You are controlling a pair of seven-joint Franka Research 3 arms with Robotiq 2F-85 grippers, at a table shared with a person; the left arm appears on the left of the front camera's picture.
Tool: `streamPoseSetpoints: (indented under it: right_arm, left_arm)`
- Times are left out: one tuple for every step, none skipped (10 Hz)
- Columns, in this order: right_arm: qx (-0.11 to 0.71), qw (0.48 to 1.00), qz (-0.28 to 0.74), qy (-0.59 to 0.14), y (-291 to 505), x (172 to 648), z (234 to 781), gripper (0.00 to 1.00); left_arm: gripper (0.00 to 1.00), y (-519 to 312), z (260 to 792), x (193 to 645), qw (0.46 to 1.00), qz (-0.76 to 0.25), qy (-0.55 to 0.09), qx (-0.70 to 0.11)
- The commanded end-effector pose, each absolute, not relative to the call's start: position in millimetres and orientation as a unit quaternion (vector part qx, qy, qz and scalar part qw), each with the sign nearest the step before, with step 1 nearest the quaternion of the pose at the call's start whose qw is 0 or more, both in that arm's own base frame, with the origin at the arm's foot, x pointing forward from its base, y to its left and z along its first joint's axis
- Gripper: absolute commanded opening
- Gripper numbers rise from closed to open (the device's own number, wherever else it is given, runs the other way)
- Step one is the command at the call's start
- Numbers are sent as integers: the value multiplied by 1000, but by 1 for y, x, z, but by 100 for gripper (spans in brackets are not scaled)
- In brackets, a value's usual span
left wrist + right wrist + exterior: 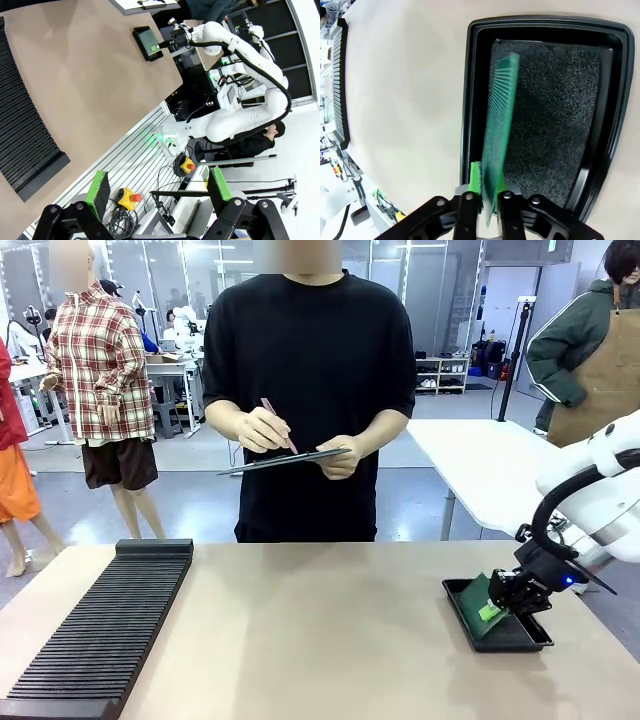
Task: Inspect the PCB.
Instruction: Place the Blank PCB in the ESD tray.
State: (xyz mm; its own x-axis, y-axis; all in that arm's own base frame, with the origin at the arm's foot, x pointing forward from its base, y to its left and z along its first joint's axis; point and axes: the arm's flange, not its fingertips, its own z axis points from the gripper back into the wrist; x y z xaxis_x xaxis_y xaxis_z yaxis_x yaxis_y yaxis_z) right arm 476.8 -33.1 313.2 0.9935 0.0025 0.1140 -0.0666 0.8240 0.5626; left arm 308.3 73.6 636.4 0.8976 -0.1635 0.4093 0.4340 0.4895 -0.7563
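The green PCB [498, 130] stands on edge, tilted, over the foam floor of the shallow black tray [470, 90], its dotted face seen nearly edge-on. My right gripper [489, 202] is shut on the board's near edge. From the front, that gripper [507, 598] holds the PCB [489, 609] just above the tray [470, 625] at the table's right side. My left gripper [157, 186] is open off the table's side, with nothing between its green pads. From there the right gripper [172, 42], the PCB [155, 48] and the tray [142, 31] show far off.
A long black slotted rack [105, 620] lies along the table's left side. The person at the far edge holds a clipboard [285, 461] and a pen [277, 423] above the table. The tabletop [320, 630] stretches bare between rack and tray.
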Motion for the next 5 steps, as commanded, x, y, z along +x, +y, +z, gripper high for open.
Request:
streamPoseSetpoints:
  right_arm:
    - [287,956,-2,-63,-28,475,319,58]
    - [281,957,-5,-65,-26,473,323,68]
    - [270,960,-8,-71,-24,472,328,91]
    - [248,965,-10,-79,-21,469,334,100]
    - [237,968,-18,-83,-17,466,340,100]
  left_arm:
    - [100,74,640,310,853,-176,-140,-471]
    - [100,74,640,310,853,-176,-140,-471]
    - [100,74,640,310,853,-176,-140,-471]
    - [100,74,640,310,853,-176,-140,-471]
    - [100,74,640,310,853,-176,-140,-471]
